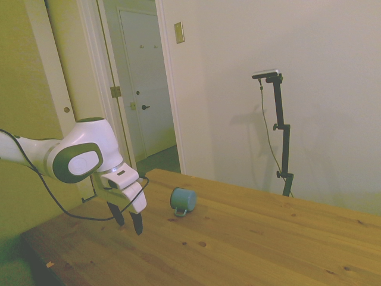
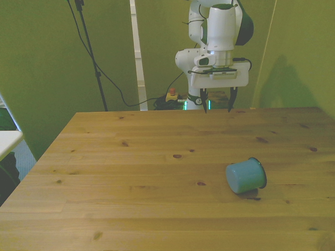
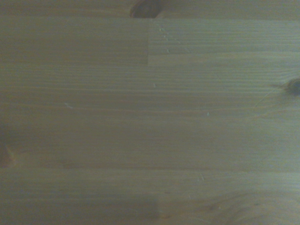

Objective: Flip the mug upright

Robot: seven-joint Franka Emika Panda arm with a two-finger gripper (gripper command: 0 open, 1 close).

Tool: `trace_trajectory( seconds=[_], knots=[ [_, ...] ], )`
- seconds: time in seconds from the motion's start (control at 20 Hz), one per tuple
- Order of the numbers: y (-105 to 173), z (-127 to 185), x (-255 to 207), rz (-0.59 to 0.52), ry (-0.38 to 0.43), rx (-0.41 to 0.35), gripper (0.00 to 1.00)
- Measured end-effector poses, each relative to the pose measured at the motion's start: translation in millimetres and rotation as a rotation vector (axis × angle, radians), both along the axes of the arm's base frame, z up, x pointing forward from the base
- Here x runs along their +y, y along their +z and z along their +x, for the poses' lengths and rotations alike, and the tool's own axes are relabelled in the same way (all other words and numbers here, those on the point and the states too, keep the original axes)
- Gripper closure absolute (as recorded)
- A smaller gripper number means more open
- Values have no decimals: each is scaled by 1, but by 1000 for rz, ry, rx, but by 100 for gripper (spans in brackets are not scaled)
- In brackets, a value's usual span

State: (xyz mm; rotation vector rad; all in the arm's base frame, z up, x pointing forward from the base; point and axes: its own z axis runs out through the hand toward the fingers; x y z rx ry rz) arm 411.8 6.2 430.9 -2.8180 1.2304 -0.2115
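A: Mug (image 2: pixel 245 175) is lying on its side on the wooden table (image 2: pixel 131 172); it is teal-blue with a dark rim; it sits near the front view's right.

B: Where is the gripper (image 2: pixel 218 106)?

A: Up above the table's far edge, well apart from the mug; its two dark fingers (image 1: pixel 137 223) point down and stand apart, holding nothing.

B: And the wrist view?

A: Only bare wood with dark knots (image 3: pixel 145 8); no mug there.
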Motion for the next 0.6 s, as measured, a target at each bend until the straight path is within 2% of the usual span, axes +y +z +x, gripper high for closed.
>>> trace_trajectory(
  seconds=[0.15, 0.35, 0.6],
  knots=[
    [1, 2, -1, -2, 17, -6, 0],
    [15, 17, -8, -35, 21, -59, 0],
    [20, 61, -6, -101, 23, -109, 0]
  ],
)
